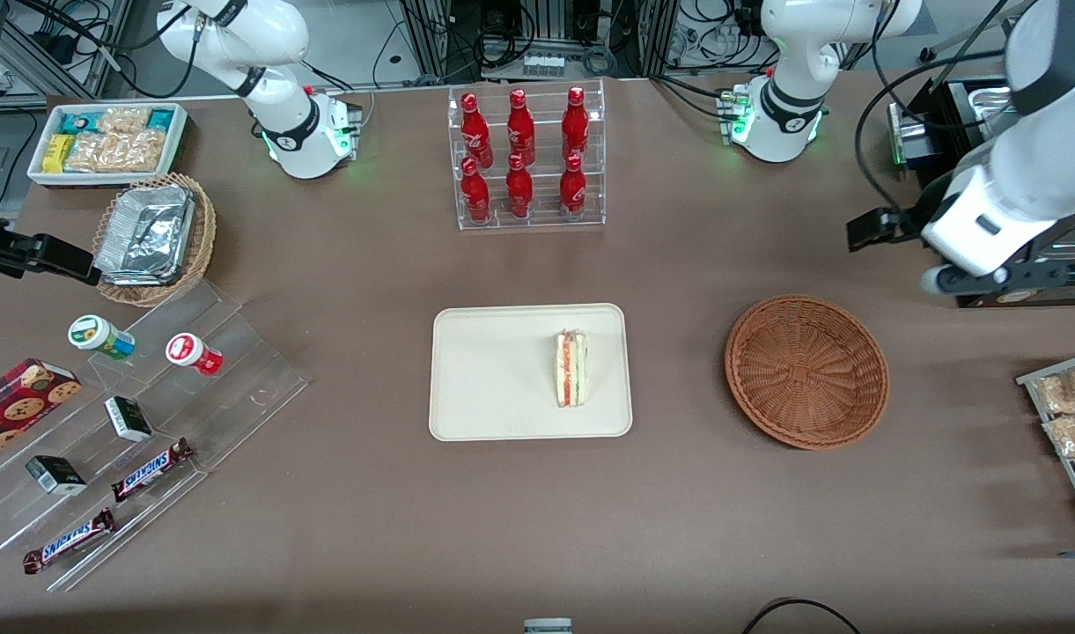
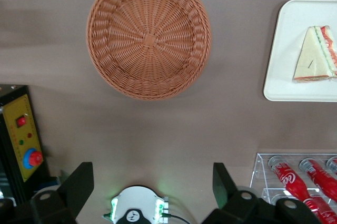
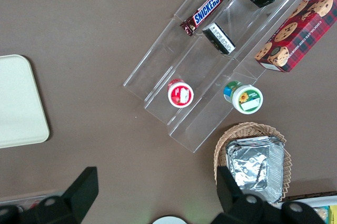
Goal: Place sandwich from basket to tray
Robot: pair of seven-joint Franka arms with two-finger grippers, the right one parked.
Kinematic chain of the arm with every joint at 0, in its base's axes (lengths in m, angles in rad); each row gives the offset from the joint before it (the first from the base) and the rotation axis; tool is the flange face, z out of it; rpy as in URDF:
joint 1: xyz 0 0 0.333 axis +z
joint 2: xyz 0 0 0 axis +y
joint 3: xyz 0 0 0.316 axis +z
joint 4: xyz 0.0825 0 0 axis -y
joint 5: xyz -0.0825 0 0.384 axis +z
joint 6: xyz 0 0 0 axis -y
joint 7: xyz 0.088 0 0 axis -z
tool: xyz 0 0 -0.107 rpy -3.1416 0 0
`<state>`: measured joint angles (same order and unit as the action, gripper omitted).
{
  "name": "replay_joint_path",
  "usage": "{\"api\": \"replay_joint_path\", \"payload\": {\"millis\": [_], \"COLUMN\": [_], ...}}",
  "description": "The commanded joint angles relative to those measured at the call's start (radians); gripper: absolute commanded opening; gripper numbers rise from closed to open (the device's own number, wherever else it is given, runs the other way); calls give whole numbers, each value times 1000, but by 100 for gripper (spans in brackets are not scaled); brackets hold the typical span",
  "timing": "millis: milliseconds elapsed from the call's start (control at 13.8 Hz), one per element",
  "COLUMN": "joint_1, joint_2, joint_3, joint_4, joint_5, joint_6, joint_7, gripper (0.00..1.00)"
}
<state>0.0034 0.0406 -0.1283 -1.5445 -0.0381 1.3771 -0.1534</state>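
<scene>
The table (image 1: 537, 528) is a wide brown surface carrying everything recorded here. My arm (image 1: 1021, 176) hangs raised at the working end of the table, above and farther from the front camera than the basket. The tray (image 1: 493, 379) lies flat at the table's middle, cream-white, rim intact. The basket (image 1: 806, 371) sits beside the tray toward my end, well apart from it, upright, with nothing inside it; the wrist view confirms the bare woven bottom of the basket (image 2: 149, 36). A clear rack of red bottles (image 1: 526, 154) stands farther from the front camera than the tray. Toward the parked arm's end I note a tan basket with foil trays (image 1: 154, 238), a white bin of snack packets (image 1: 107, 141), and a clear stepped stand (image 1: 141, 423) bearing two small cups, small boxes and chocolate bars. My gripper (image 2: 152, 182) is held high above the table, apart from every item; its fingers (image 2: 79, 184) stand spread wide with nothing between them. The sandwich (image 1: 571, 368) rests on the tray, on the half nearer the basket, standing on its edge with the red, orange and green filling showing; in the wrist view the sandwich (image 2: 316, 54) appears as a pale triangle inside the tray's rim (image 2: 274, 45).
</scene>
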Motion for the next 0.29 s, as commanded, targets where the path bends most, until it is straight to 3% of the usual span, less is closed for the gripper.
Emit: {"api": "replay_joint_path", "payload": {"millis": [0, 218], "joint_1": [29, 29], "joint_2": [-48, -62], "joint_3": [-1, 38], "joint_4": [-28, -3], "joint_5": [17, 23], "joint_6": [-7, -32], "joint_7": [58, 58], "gripper": [100, 100]}}
